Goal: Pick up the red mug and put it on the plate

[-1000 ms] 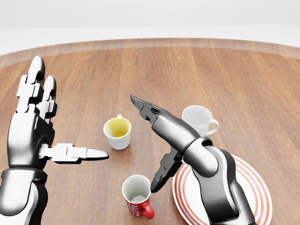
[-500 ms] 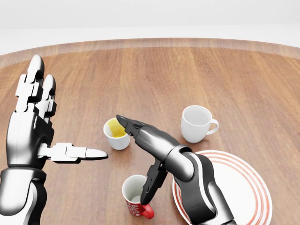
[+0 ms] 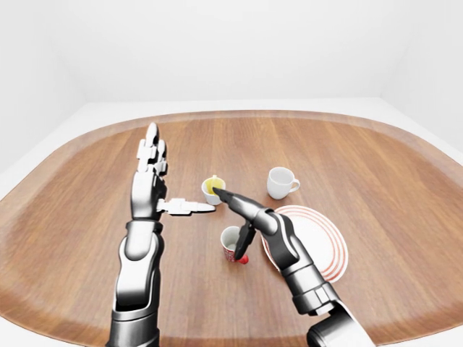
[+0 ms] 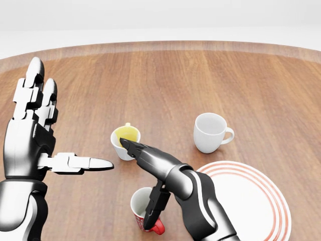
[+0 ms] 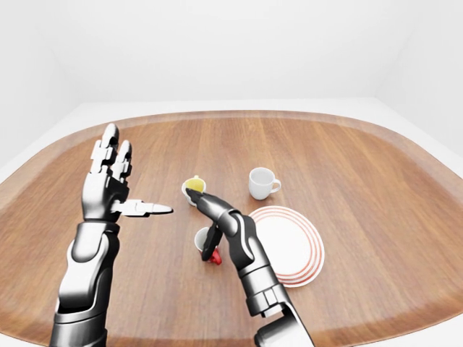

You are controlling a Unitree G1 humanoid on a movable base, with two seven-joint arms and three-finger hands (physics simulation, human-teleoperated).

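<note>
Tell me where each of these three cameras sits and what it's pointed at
Head view: on the robot's head, angled down close over the table; red mug, plate, both robot hands, the left raised open, the right over the mug.
Left-eye view: on the head, wider, taking in the whole table, white walls, both arms.
Right-eye view: beside it, nearly the same picture shifted sideways.
All three share the yellow-lined cup and white cup.
</note>
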